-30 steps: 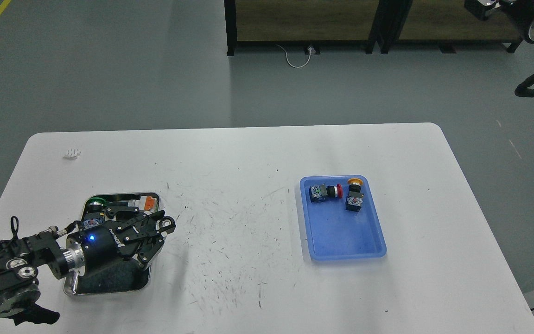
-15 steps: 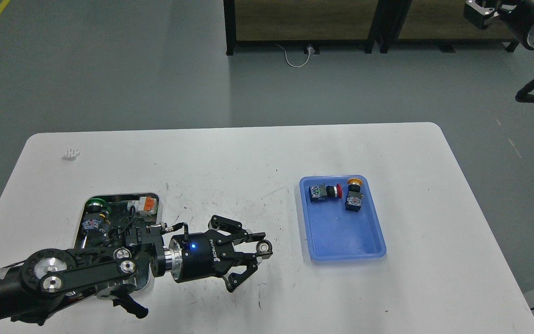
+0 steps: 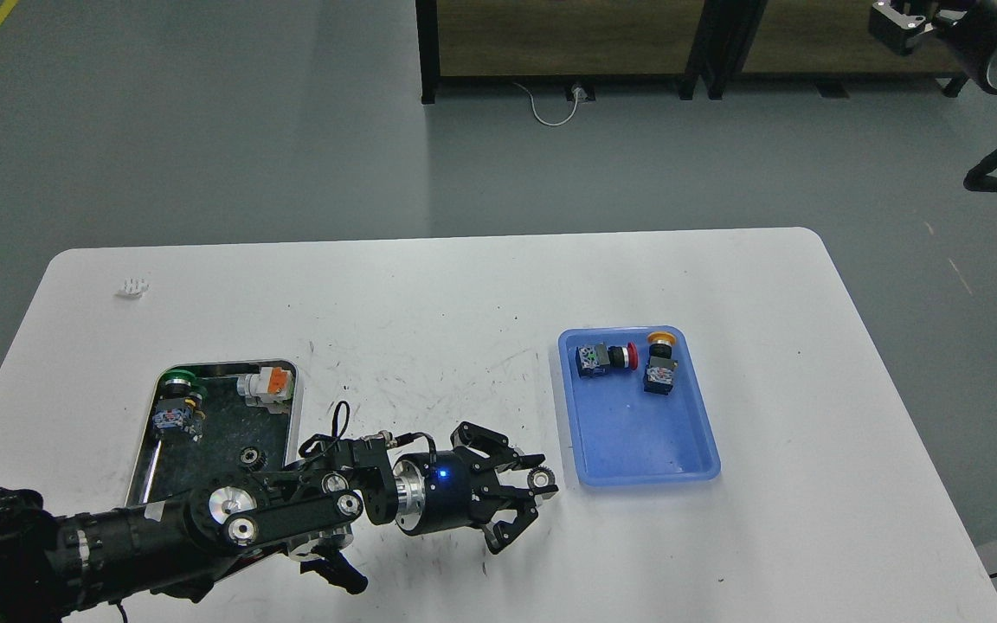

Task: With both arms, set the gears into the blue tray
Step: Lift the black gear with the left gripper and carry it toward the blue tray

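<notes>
A: What is on the white table (image 3: 464,294)?
B: The left arm (image 3: 204,519) reaches across it toward the blue tray (image 3: 689,415). A steel tray (image 3: 291,407) lies well to the left of the blue tray.
A: And the claws?
B: The left gripper (image 3: 540,482) is clamped on a gear (image 3: 538,478), just left of the blue tray. The right gripper (image 3: 897,17), far off at the top right, I cannot tell.
A: Other gears?
B: One gear (image 3: 247,455) lies in the steel tray. Two push-button switches (image 3: 607,357) sit inside the blue tray.

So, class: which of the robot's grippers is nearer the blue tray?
Left. The left gripper, holding a gear, is just left of the blue tray; the right arm is far away, top right.
</notes>
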### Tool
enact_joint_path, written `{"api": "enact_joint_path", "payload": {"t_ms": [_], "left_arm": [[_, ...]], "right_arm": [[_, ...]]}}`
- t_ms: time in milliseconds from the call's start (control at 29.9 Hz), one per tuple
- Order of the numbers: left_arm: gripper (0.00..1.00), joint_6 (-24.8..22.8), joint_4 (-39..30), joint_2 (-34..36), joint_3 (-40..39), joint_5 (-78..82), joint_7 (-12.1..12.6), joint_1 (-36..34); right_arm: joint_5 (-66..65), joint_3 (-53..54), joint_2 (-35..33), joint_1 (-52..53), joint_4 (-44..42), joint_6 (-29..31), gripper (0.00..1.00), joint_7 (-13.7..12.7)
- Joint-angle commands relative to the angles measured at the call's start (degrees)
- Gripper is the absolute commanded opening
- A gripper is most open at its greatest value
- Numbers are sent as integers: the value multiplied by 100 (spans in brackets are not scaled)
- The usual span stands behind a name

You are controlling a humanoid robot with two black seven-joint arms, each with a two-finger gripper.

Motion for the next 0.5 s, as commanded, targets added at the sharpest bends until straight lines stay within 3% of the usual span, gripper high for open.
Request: {"api": "enact_joint_path", "payload": {"t_ms": [0,301,468], "left_arm": [[30,-33,407,-156,5,-6,-10,3],[32,-24,583,-156,84,-6,7,38],[38,-50,794,-156,93,-6,-10,55]], "right_arm": [[0,6,14,-1,-48,1,100,8],[-9,-2,137,-1,-145,1,100,17],[-18,6,137,-10,-154,1,100,26]]}}
